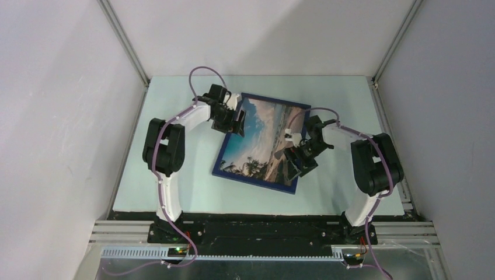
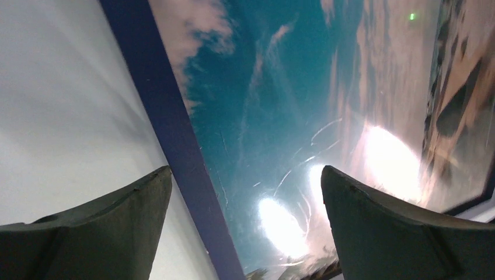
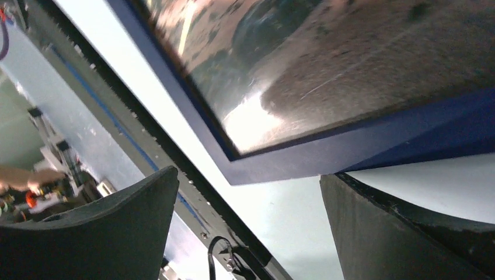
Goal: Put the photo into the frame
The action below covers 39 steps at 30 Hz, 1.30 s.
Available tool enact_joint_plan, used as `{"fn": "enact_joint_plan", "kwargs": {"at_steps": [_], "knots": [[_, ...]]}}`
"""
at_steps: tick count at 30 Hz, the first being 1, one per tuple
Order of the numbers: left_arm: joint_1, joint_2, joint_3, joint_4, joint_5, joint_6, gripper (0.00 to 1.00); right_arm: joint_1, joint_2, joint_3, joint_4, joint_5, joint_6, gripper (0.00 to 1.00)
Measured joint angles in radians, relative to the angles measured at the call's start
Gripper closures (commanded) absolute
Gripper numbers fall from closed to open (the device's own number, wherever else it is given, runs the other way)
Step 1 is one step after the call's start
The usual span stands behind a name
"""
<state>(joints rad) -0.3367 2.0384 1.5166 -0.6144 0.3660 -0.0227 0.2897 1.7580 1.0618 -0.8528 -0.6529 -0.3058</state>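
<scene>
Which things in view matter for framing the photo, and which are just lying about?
Job: glossy rectangular beach photo; thin dark blue rectangular frame around it; left tool, open; right tool, open.
Just there: pale tabletop; purple arm cables.

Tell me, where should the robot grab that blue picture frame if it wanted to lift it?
Probably the long left rail, approached from outside that edge. The frame lies flat on the table with thin rails, so only an outer edge offers anything to pinch. The open left gripper hangs over that rail.
</scene>
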Motion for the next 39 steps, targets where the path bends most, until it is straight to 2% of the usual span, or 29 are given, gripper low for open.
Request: {"fn": "enact_joint_plan", "kwargs": {"at_steps": [5,10,15,20,24,28,33,39], "knots": [[0.023,-0.002,0.049,0.001,-0.099,0.008,0.0,0.093,0.002,0.0,0.0,-0.05,-0.018,0.06],[0.049,-0.045,0.022,0.001,-0.216,0.035,0.0,0.092,-0.015,0.0,0.026,-0.006,-0.01,0.04],[0.07,-0.231,-0.121,0.0,-0.239,0.113,0.0,0.003,-0.077,0.026,0.08,0.069,0.018,0.01],[0.048,-0.48,-0.287,0.002,-0.213,0.204,0.0,-0.117,-0.076,0.154,0.169,0.141,0.05,0.01],[-0.035,-0.645,-0.406,0.016,-0.235,0.274,0.0,-0.16,0.002,0.299,0.243,0.196,0.082,0.01],[-0.197,-0.732,-0.521,0.05,-0.298,0.343,0.0,-0.194,0.148,0.444,0.298,0.237,0.117,0.01],[-0.346,-0.731,-0.602,0.082,-0.388,0.4,0.0,-0.226,0.331,0.621,0.29,0.269,0.137,0.01],[-0.445,-0.65,-0.608,0.15,-0.473,0.43,0.0,-0.234,0.483,0.808,0.252,0.297,0.136,0.01]]}}
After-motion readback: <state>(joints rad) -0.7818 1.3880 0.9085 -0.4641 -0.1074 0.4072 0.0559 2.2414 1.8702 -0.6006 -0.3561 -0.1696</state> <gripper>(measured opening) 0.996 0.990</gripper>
